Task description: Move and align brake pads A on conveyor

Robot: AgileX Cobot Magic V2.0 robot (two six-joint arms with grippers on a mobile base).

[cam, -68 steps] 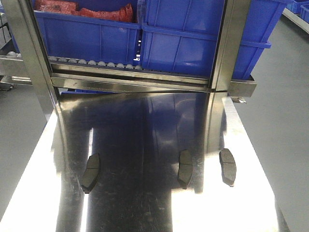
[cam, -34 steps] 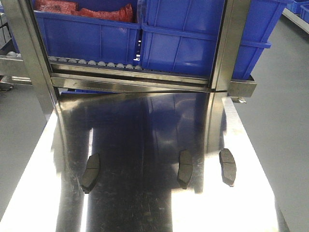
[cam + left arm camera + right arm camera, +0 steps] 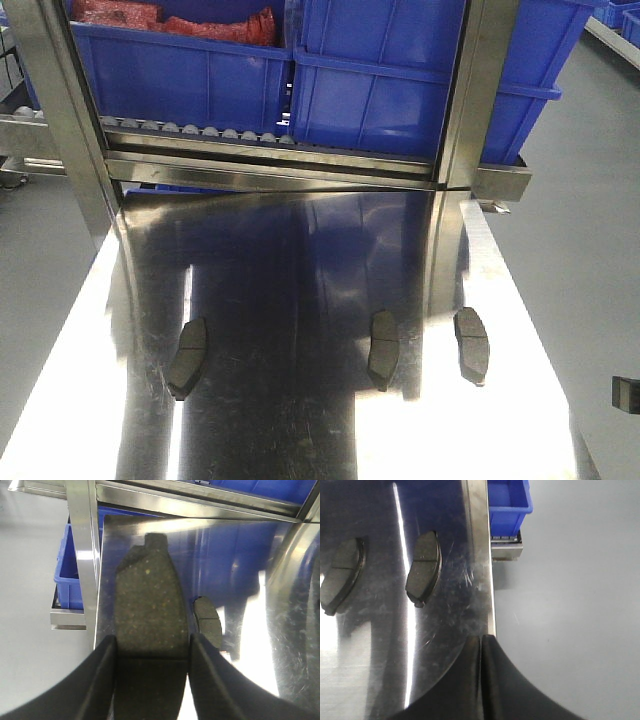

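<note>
Near tabletop's (image 3: 235, 580) left edge: left gripper (image 3: 152, 647) clamps brake pad (image 3: 150, 590); right gripper (image 3: 481, 642) closed, empty.
Narrow pinch may let it pivot.

The table (image 3: 300, 260) is a polished, finely scratched steel top, glaring white along both sides. Three brake pads lie flat on it in a rough row across, each pointing lengthwise away from the robot. The left pad (image 3: 188, 357) lies well apart from the middle pad (image 3: 383, 348). The right pad (image 3: 471, 344) is near the middle one and close to the table's right edge. A fourth pad (image 3: 150, 600) sits pinched in the left claw (image 3: 151, 645) by the left edge; it hangs clear of the steel.
</note>
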